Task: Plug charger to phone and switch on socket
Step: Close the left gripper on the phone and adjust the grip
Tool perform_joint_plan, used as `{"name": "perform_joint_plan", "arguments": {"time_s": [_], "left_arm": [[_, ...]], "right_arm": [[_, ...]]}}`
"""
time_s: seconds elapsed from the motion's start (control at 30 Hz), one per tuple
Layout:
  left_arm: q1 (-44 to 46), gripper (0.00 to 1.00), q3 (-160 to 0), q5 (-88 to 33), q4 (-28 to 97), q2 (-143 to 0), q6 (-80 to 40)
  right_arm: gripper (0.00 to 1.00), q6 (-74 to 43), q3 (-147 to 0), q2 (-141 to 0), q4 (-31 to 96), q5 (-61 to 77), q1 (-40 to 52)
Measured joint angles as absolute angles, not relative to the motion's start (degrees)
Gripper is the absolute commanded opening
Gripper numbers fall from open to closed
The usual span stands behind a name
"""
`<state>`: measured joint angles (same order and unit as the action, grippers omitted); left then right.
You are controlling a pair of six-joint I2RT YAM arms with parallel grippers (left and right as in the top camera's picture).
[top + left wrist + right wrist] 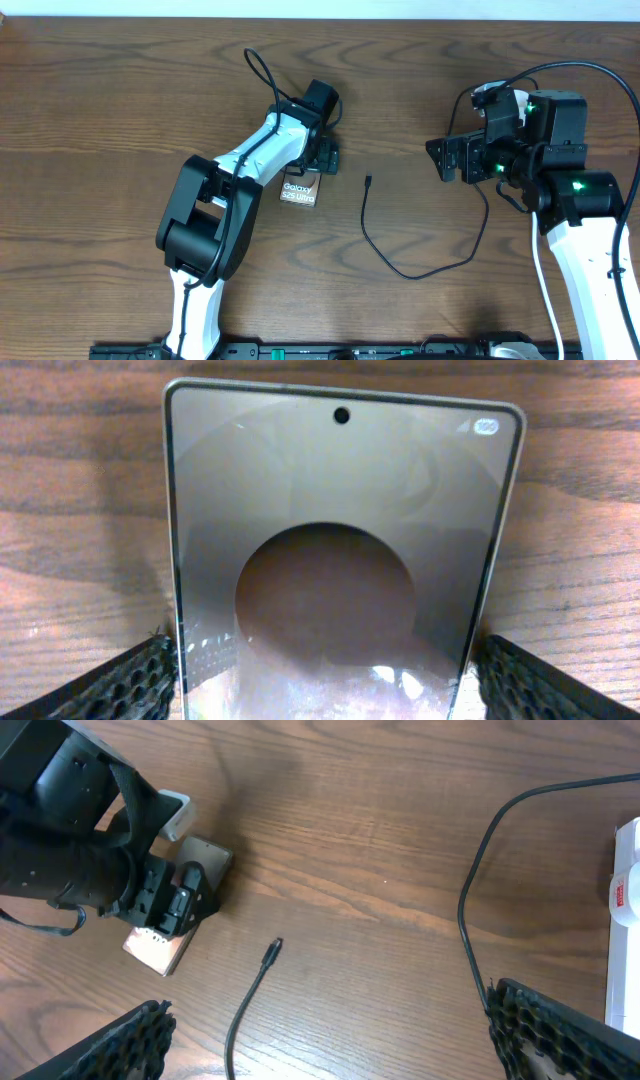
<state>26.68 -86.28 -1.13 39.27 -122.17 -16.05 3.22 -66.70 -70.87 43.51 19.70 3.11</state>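
One brown wood-grain tbl [100,80] w/ phone [300,192], charger [420,270], socket [628,950]

Pictured from overhead, the left arm [255,150] is stretched diagonally away from its base, and the left end effector [324,158] is pointed down with its fingers [130,682] spread wide. The right arm [575,250] is bent at the elbow, and the right end effector [447,158] is raised and turned leftward, jaws fully parted.
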Motion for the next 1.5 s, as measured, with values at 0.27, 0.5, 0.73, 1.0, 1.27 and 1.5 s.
{"name": "perform_joint_plan", "arguments": {"time_s": [0.27, 0.5, 0.73, 1.0, 1.27, 1.5], "left_arm": [[26.68, 0.94, -86.28, -1.10, 38.50, -122.23, -14.28], [26.68, 0.94, -86.28, -1.15, 38.28, -122.26, -13.17], [26.68, 0.93, -86.28, -1.13, 38.09, -122.26, -12.16], [26.68, 0.85, -86.28, -1.19, 38.09, -122.26, -11.86], [26.68, 0.74, -86.28, -1.15, 38.11, -122.26, -11.73], [26.68, 0.73, -86.28, -1.15, 38.26, -122.26, -11.73]], "right_arm": [[0.99, 3.20, -66.70, -70.87, 43.51, 19.70, 3.11], [0.99, 3.20, -66.70, -70.87, 43.51, 19.70, 3.11], [0.99, 3.22, -66.70, -70.87, 43.51, 19.70, 3.11], [0.99, 3.22, -66.70, -70.87, 43.51, 19.70, 3.11], [0.99, 3.22, -66.70, -70.87, 43.51, 19.70, 3.11], [0.99, 3.22, -66.70, -70.87, 43.51, 19.70, 3.11]]}}
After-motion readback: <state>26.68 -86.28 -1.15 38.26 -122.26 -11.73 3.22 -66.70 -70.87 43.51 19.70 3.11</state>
